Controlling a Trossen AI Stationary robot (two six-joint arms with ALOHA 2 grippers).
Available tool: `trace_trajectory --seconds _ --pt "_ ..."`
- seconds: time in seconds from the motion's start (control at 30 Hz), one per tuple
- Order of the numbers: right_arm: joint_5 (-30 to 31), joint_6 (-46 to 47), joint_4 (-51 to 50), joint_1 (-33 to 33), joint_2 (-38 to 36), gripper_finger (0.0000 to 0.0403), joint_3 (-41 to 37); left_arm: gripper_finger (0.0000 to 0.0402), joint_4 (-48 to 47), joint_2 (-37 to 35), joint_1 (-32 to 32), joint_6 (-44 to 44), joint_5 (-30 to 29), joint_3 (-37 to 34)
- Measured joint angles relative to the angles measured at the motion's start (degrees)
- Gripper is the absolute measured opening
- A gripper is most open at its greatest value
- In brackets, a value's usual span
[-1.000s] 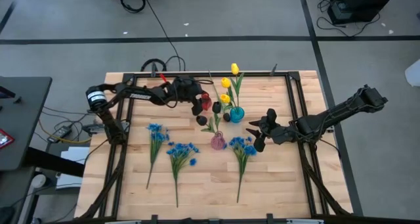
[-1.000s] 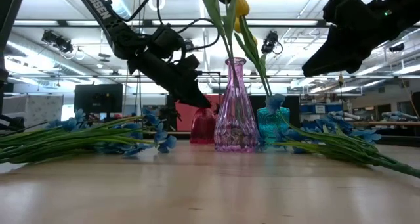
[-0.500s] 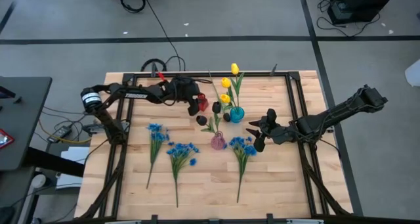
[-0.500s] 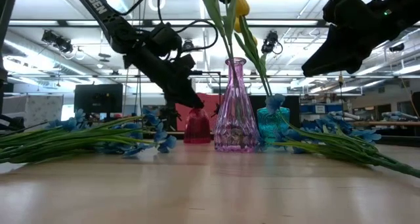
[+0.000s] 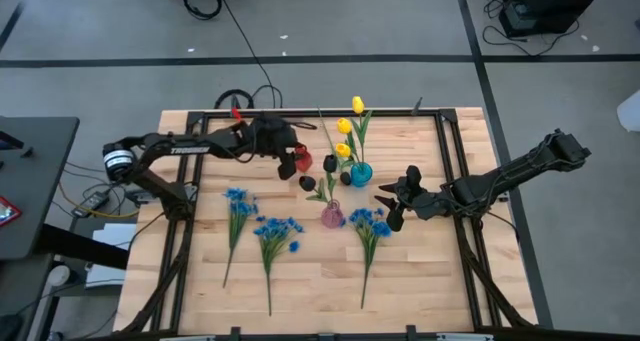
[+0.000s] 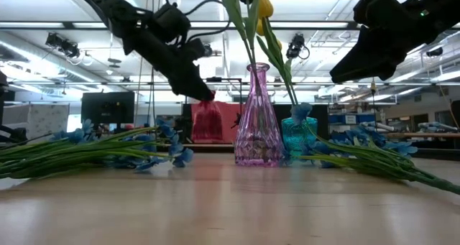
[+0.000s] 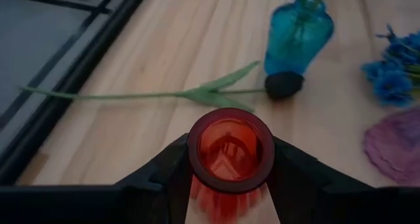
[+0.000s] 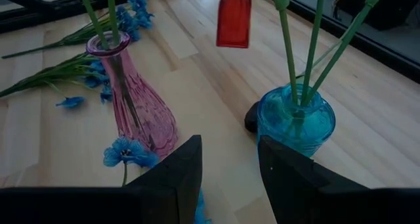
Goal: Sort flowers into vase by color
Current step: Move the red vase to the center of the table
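My left gripper [image 5: 293, 163] is shut on a small red vase [image 5: 303, 161], which hangs above the table in the low view [image 6: 207, 121] and shows in the right wrist view [image 8: 234, 17]. A pink vase [image 5: 332, 215] holds dark tulips. A teal vase [image 5: 360, 173] holds yellow tulips [image 5: 345, 128]. One dark tulip [image 7: 283, 85] lies on the table beside the teal vase. Three blue-blossom bunches [image 5: 237, 206], [image 5: 275, 231], [image 5: 370, 226] lie on the table. My right gripper [image 5: 390, 209] is open and empty over the right-hand bunch. My left gripper pinches the red vase's neck just below its rim [image 7: 194, 159] between its two fingers, one on each side. The fingers [image 6: 188, 78] slant down from the table's left. The vase hangs roughly upright, mouth up, clear of the table.
A black metal frame [image 5: 445, 171] runs around the wooden table top. The pink vase [image 6: 259, 119] and the teal vase [image 6: 298, 136] stand close together to the right of the lifted red vase. Bare wood lies along the near edge [image 5: 320, 281].
My left gripper has gone up and toward the table's left edge with the red vase. The vase stood on the table a second ago and now hangs clear of it, still about upright. My right gripper has kept still.
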Motion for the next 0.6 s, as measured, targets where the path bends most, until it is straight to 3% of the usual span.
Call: trace_trajectory --seconds 0.3,0.6 --pt "-0.7 -0.1 0.3 0.0 0.0 0.0159 0.0 0.0173 -4.8 -6.4 -2.9 -3.0 -0.7 -2.3" --pt "-1.0 -0.3 0.7 0.0 0.0 0.0159 0.0 0.0173 5.0 -12.6 -6.3 -8.9 -1.5 -13.0"
